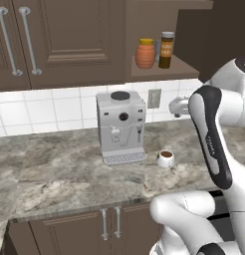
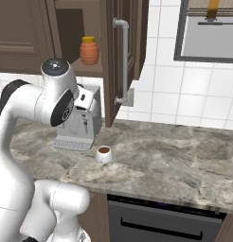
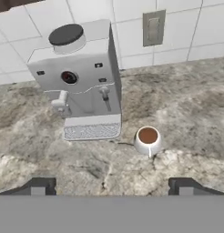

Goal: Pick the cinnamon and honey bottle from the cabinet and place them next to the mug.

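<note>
Spread wide and holding nothing, the two dark fingertips (image 3: pixel 39 186) of the gripper (image 3: pixel 112 187) rise at the bottom of the hand view, hovering above the marbled grey-brown stone counter (image 3: pixel 186 113). Just beyond them on that counter sits the mug (image 3: pixel 147 139), a small white cup with dark brown liquid inside, close beside the right front corner of a grey coffee machine (image 3: pixel 82 82) with a round dark cap on top. Behind the machine a white tiled wall (image 1: pixel 55 107) carries a grey outlet plate (image 3: pixel 153 28). Below the counter edge, lower cabinet doors (image 1: pixel 84 231) with short silver handles face the base. Higher up, the cabinet (image 1: pixel 69 35) of dark brown wood hangs on the wall, its panelled doors bearing long silver handles. In its open shelf niche the honey bottle (image 1: pixel 145 53), orange with a yellow lid, stands just beside the cinnamon (image 1: pixel 166 50), a slim dark jar with a grey lid. To the far right, a window (image 2: pixel 208 28) is set in the tiles.
</note>
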Tool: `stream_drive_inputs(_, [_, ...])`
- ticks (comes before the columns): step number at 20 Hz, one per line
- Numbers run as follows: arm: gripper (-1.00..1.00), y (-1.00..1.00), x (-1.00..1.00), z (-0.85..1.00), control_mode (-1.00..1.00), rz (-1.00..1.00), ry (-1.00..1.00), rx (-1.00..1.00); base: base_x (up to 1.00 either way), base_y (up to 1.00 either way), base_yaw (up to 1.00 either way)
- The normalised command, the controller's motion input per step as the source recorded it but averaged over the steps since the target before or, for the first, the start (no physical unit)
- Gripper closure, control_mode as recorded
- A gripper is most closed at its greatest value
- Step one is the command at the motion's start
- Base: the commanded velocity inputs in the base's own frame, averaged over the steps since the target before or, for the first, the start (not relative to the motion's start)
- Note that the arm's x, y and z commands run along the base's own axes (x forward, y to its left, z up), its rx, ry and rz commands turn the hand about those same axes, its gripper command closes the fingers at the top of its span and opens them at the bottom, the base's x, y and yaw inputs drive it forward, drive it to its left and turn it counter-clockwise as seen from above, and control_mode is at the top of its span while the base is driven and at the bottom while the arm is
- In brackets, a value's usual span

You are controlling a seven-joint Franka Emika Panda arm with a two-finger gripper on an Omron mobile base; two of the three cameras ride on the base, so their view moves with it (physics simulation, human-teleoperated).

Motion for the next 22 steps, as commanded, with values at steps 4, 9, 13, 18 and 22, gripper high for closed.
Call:
stream_drive_inputs(4, [-1.00, 0.00, -0.34, 0.82, -1.00, -0.12, -0.35, 0.00, 0.00, 0.00, 0.00])
stream_drive_inputs(9, [-1.00, 0.00, -0.20, 0.94, -1.00, -0.14, -0.17, 0.00, 0.00, 0.00, 0.00])
stream_drive_inputs(13, [-1.00, 0.01, -0.06, 0.91, -1.00, -0.15, -0.08, -0.03, 0.00, 0.00, 0.00])
stream_drive_inputs(18, [-1.00, 0.00, 0.00, 0.54, -1.00, -0.11, 0.00, -0.02, 0.00, 0.00, 0.00])
stream_drive_inputs(22, [-1.00, 0.00, 0.04, 0.07, -1.00, 0.00, 0.00, 0.00, 0.00, 0.00, 0.00])
